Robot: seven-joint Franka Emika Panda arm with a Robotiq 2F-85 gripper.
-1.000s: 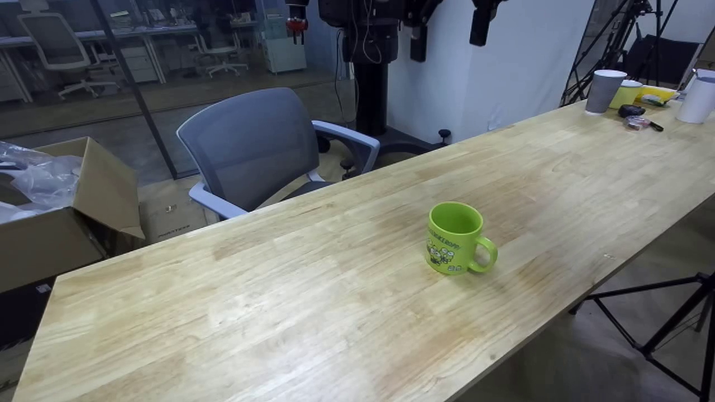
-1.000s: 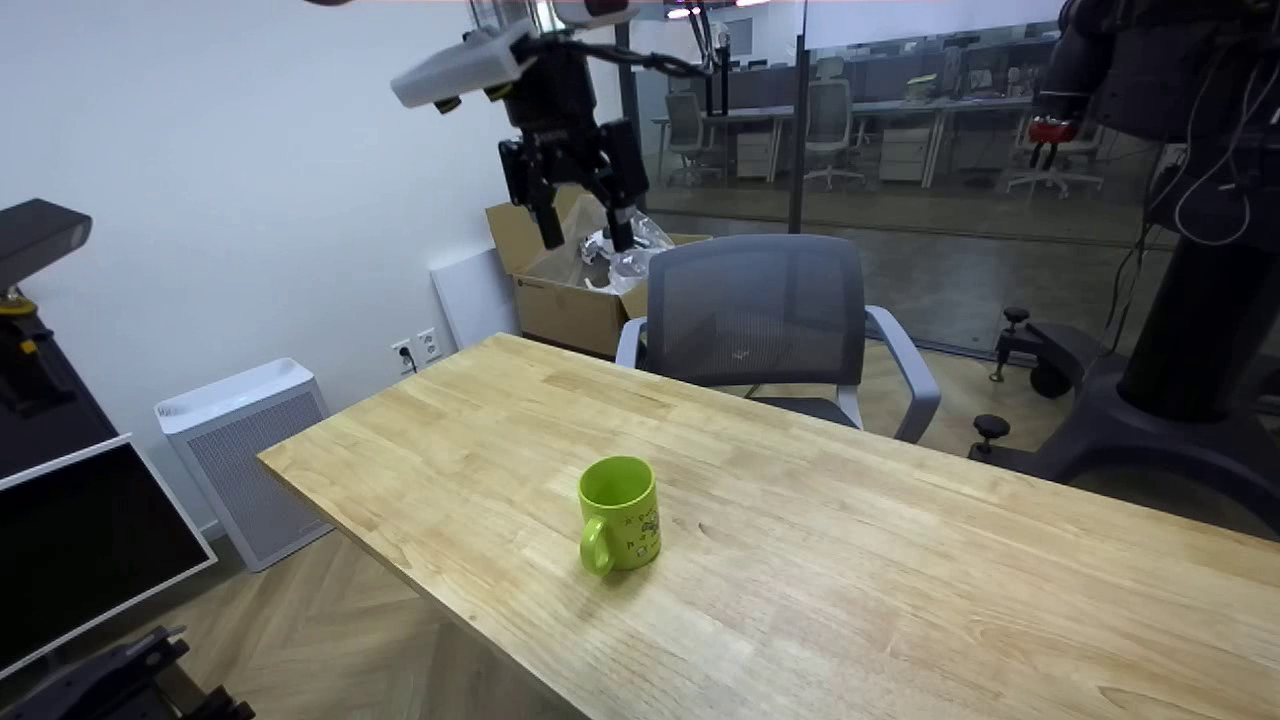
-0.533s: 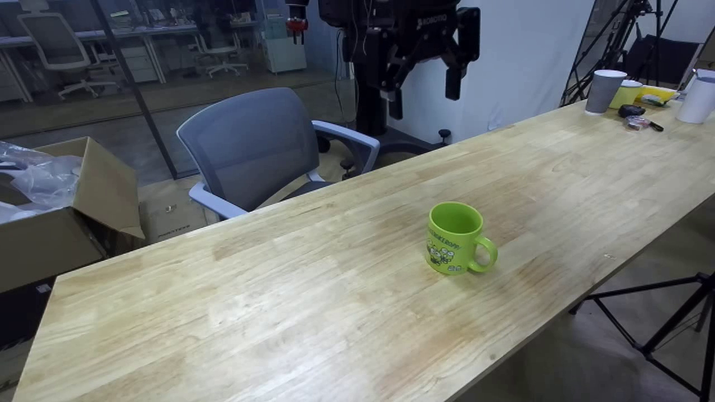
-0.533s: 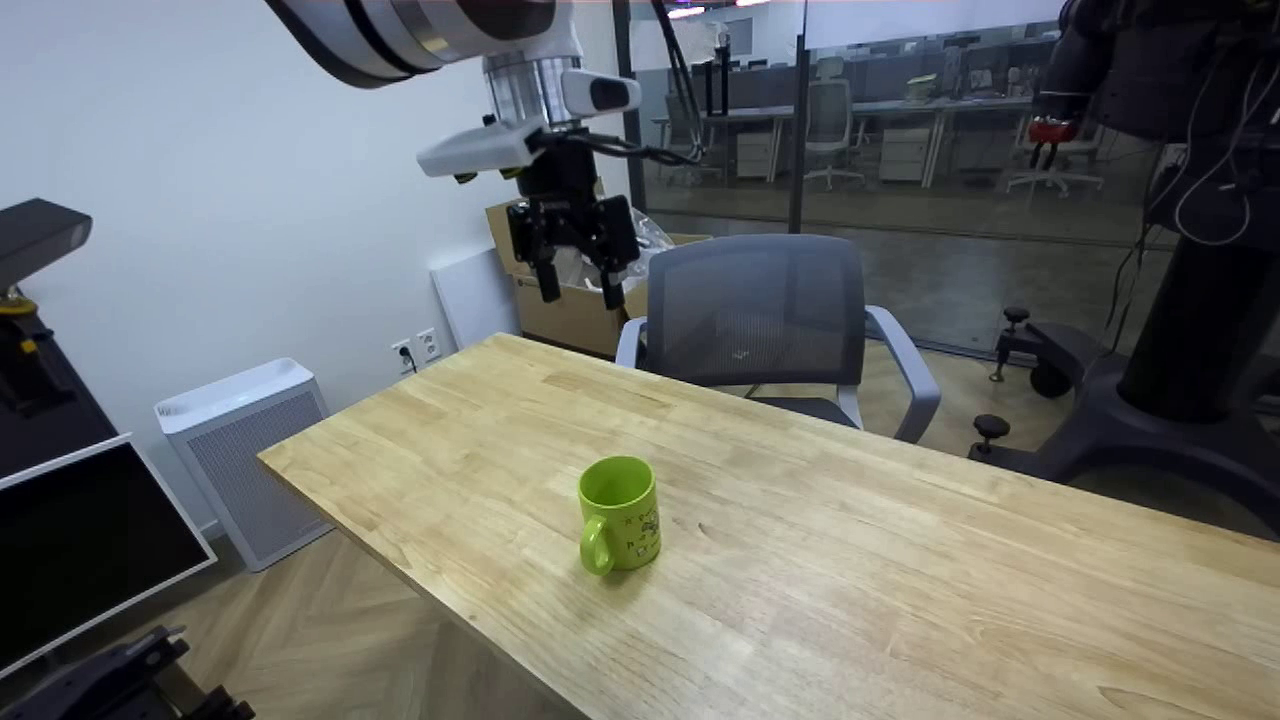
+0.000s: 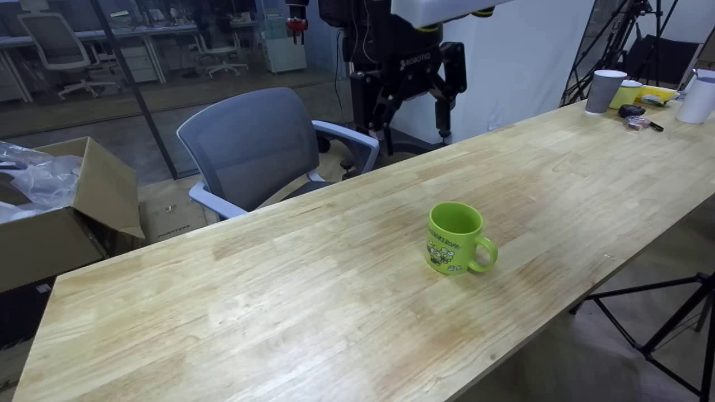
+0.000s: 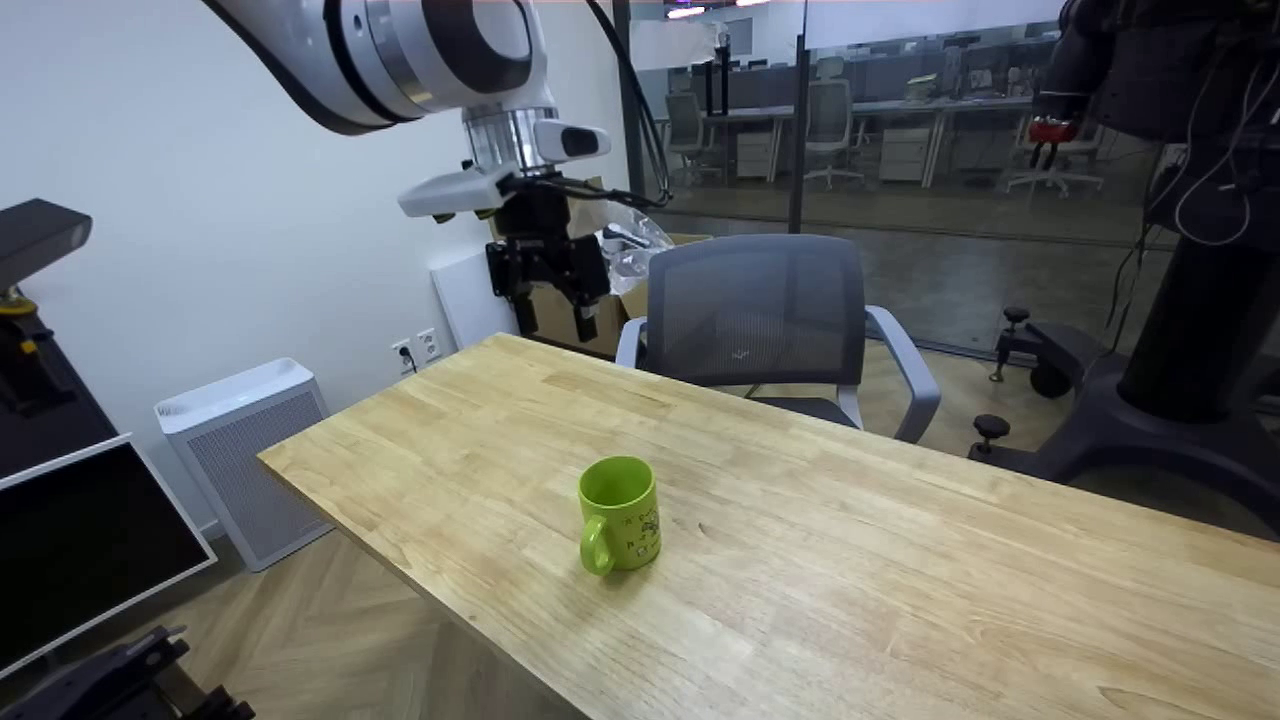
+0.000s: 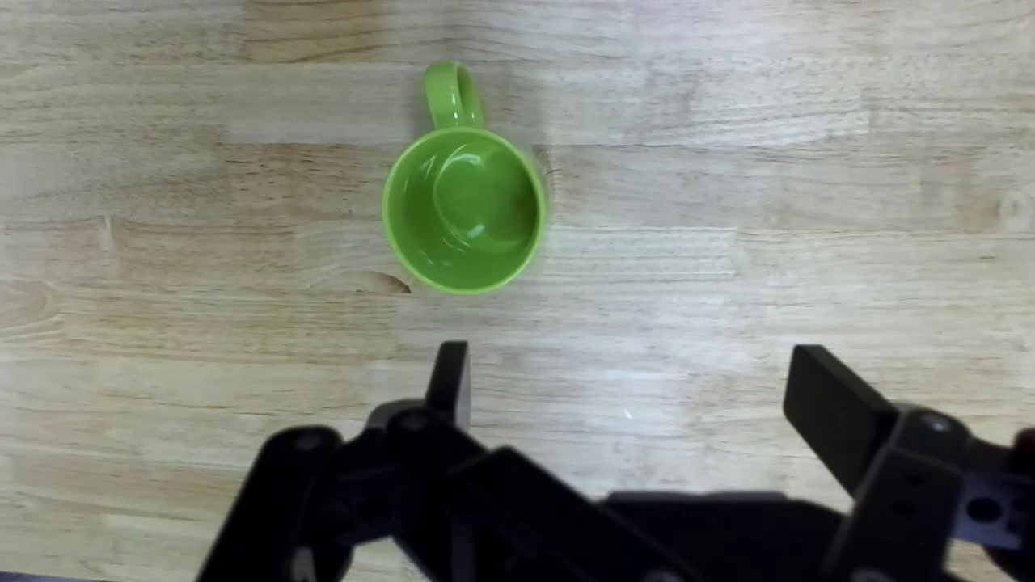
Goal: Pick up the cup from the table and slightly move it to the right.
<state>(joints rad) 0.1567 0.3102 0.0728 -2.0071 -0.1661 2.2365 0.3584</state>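
Note:
The lime-green cup [image 5: 449,245] stands upright on the wooden table [image 5: 279,290]. In an exterior view the cup [image 6: 628,515] has its handle toward the near edge of the table [image 6: 850,560]. My gripper [image 5: 416,134] is open and empty; the gripper [image 6: 556,322] hangs pointing down above the table, higher than the cup and apart from it. In the wrist view the cup [image 7: 465,210] is seen from above, its handle toward the top. It lies above and left of the gap between my open fingers [image 7: 631,384]. Bare wood shows between the fingers.
A grey mesh chair [image 5: 257,151] stands at the table's long edge. At the table's far end are a grey cup [image 5: 604,92], a yellow-green cup [image 5: 625,95], a yellow packet [image 5: 656,94] and a white cylinder [image 5: 697,100]. An open cardboard box [image 5: 109,184] is on the floor.
My gripper has moved down toward the table over the last second, staying open. The arm above it has come into view. The cup has not moved.

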